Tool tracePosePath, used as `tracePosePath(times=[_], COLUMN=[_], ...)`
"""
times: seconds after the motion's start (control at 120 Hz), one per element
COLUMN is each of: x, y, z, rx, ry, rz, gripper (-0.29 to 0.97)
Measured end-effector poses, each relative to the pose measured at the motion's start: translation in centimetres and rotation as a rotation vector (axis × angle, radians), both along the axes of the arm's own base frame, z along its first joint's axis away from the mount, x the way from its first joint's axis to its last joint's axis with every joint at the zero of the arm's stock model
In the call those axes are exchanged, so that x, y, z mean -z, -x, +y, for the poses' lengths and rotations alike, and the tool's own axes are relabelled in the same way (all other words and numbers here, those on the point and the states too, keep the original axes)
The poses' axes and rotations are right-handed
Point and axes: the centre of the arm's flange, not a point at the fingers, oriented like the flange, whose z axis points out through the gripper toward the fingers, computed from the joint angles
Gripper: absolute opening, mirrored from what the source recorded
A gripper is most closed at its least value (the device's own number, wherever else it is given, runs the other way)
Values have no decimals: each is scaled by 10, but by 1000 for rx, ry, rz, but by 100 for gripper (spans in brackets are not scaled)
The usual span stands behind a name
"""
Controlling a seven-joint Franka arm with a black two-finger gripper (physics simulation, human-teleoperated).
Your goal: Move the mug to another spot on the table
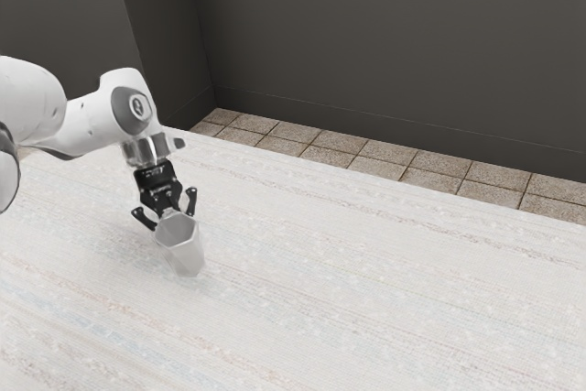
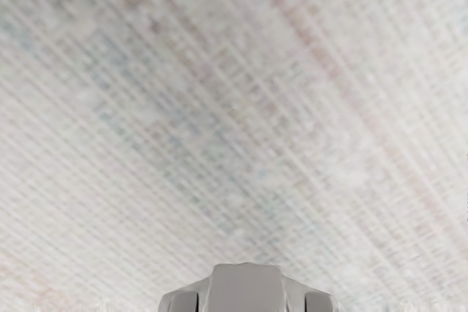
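Right now, clamped on the mug with the end effector, one finger pressing each side of the rim. Directly beneath the hand, long axis in line with the fingers and leaning a little with them. Base at or just above the desk, toward the exterior view's left; cannot tell which. Reaching in from the upper left, wrist pitched steeply downward. Next, probably: lift, then carry toward the exterior view's right.

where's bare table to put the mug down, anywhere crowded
Nearly all of the table is bare: the wide stretch from the mug toward the exterior view's right, the strip along the far edge by the tiled floor, and the near part. Only the spot under the gripper, shut on the mug, is taken.
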Motion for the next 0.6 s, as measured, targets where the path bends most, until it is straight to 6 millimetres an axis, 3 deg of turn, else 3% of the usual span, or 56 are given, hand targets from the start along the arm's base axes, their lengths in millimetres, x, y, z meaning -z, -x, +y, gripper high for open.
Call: tracePosePath(times=[0.1, 0.292, 0.433, 0.6], x=[2, 19, 38, 52], y=[-13, -30, -37, -43], z=[-40, -98, -123, -137], rx=[93, 199, 229, 236], ry=[25, 35, 30, 19], rz=[49, 117, 155, 177], gripper=[-6, -8, -9, -10])
